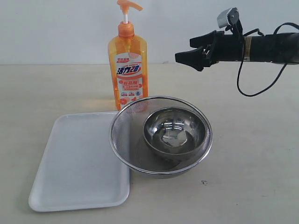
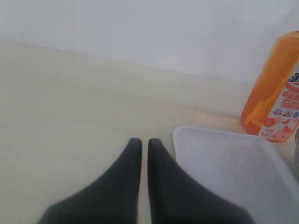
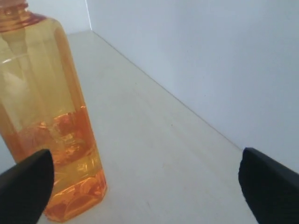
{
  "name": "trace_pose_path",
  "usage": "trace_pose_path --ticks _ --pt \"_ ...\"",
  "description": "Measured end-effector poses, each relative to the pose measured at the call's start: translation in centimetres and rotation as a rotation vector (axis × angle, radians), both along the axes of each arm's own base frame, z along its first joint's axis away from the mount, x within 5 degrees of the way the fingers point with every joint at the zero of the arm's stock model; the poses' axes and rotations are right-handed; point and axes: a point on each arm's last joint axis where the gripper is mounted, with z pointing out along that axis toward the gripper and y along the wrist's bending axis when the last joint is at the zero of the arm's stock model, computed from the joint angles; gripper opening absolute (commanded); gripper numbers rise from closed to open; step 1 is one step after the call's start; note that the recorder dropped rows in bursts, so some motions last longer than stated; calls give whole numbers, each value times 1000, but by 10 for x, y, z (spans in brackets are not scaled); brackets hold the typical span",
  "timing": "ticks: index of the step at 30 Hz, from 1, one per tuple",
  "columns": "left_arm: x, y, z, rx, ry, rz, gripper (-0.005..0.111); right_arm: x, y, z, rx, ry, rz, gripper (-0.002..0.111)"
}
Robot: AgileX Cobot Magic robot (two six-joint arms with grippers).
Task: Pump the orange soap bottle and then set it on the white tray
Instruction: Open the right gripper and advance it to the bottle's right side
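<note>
The orange soap bottle (image 1: 127,65) stands upright on the table behind the strainer, pump head raised. The white tray (image 1: 70,163) lies flat in front of it on the left. My right gripper (image 1: 189,55) hangs in the air to the right of the bottle at label height, well apart from it, open and empty. In the right wrist view the orange soap bottle (image 3: 44,112) stands beside one finger, with my right gripper (image 3: 147,172) spread wide. My left gripper (image 2: 141,142) is shut and empty, low over the table next to the white tray (image 2: 233,172). The orange soap bottle (image 2: 275,93) stands behind that tray.
A round metal mesh strainer (image 1: 135,121) holding a steel bowl (image 1: 174,133) sits right of the tray, its rim overlapping the tray's edge. A white wall runs behind the table.
</note>
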Motion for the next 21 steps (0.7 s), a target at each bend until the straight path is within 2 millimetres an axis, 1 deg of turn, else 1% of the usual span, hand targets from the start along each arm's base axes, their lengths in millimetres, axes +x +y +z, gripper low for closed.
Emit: trace_pose_path --ticks 9,21 --pt "0 0 0 0 0 0 5 6 -2 10 103 -32 -72 105" --pt "0 0 0 0 0 0 5 7 -2 11 118 -34 -80 105"
